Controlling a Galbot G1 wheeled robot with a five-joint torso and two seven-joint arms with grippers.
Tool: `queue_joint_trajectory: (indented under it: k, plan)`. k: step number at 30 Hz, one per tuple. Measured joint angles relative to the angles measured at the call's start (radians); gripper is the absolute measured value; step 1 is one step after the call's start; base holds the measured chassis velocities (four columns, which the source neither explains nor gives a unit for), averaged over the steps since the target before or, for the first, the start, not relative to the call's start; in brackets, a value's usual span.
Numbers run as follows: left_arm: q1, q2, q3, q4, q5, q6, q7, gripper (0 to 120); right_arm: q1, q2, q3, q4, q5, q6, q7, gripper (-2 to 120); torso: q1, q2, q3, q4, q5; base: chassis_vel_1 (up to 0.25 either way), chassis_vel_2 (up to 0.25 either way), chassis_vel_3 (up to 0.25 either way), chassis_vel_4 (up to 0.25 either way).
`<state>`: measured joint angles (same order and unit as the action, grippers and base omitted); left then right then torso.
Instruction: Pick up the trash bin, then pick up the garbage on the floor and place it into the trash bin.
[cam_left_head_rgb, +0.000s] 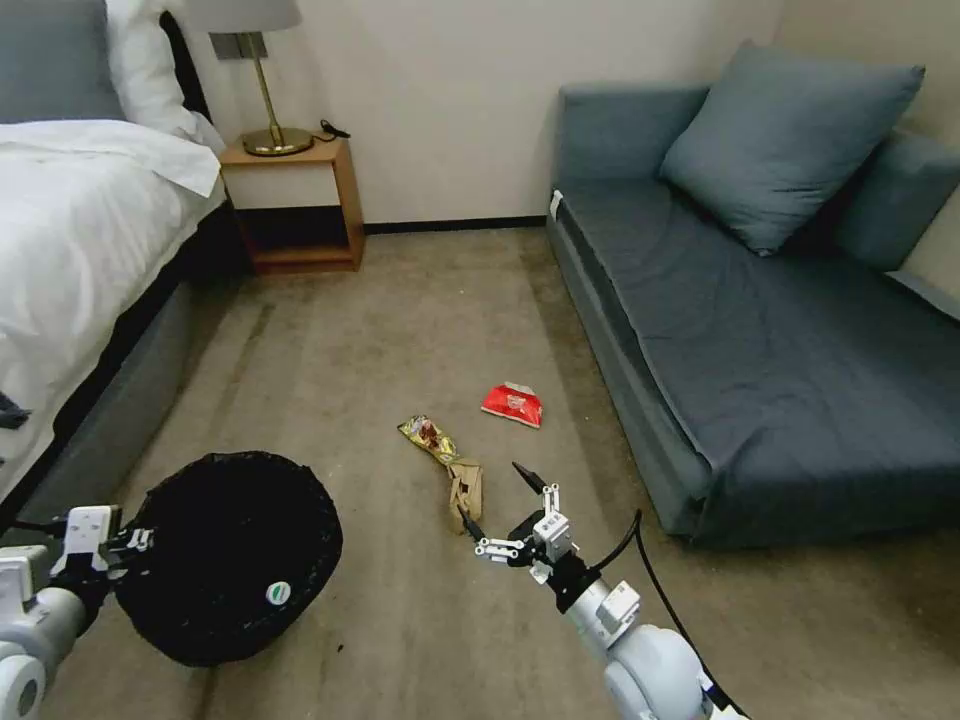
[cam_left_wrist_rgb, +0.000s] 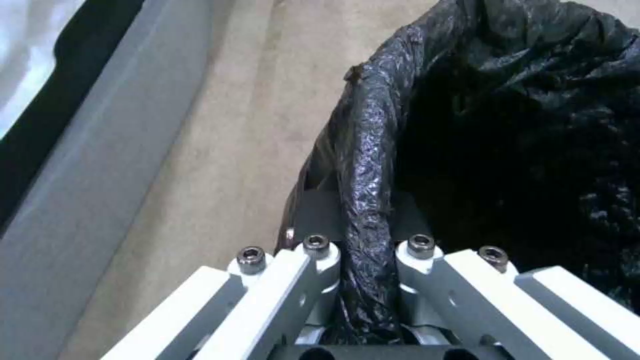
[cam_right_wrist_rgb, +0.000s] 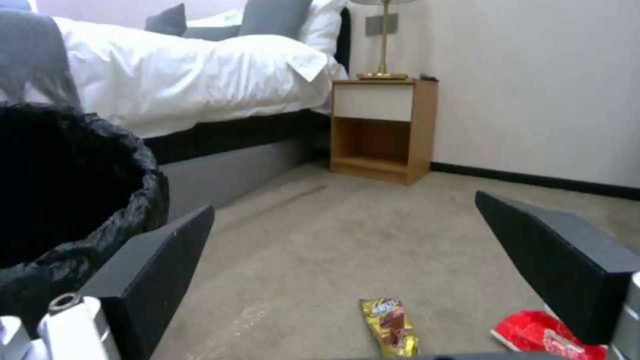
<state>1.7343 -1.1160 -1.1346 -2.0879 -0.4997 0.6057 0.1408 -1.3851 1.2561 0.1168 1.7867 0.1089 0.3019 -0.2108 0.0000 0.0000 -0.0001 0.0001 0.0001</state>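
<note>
Gripping the trash bin (cam_left_head_rgb: 235, 555) by its bag-lined rim, the left gripper (cam_left_wrist_rgb: 363, 280) is pinching the black plastic between its fingers and holding the bin low beside the bed (cam_left_head_rgb: 80, 230). A bottle cap (cam_left_head_rgb: 279, 592) is showing inside. Over the carpet the right gripper (cam_left_head_rgb: 500, 505) is hanging with jaws wide apart and empty, just beside the brown paper wrapper (cam_left_head_rgb: 465, 492); the gold snack wrapper (cam_left_head_rgb: 428, 436) and red packet (cam_left_head_rgb: 514, 404) are lying beyond. Thin liner could slip, tilting the bin, and a flat wrapper may slide from a closing pinch
</note>
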Motion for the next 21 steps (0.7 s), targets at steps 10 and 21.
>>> queue_joint_trajectory:
  k: [10, 21]
  plan:
    - [-0.008, 0.003, -0.003, 0.005, 0.000, 0.000, 0.001, 5, 0.009, 0.001, -0.017, -0.015, -0.017, -0.012, 0.000, 100, 0.000, 0.000, 0.000, -0.0002, -0.0002, -0.129, 0.134, 0.118, -0.142]
    - [-0.006, 0.002, -0.011, 0.010, 0.001, 0.000, 0.003, 5, 0.019, -0.002, -0.046, -0.026, -0.031, -0.029, 0.003, 100, 0.000, 0.000, 0.000, -0.0002, -0.0002, -0.102, 0.094, 0.099, -0.101]
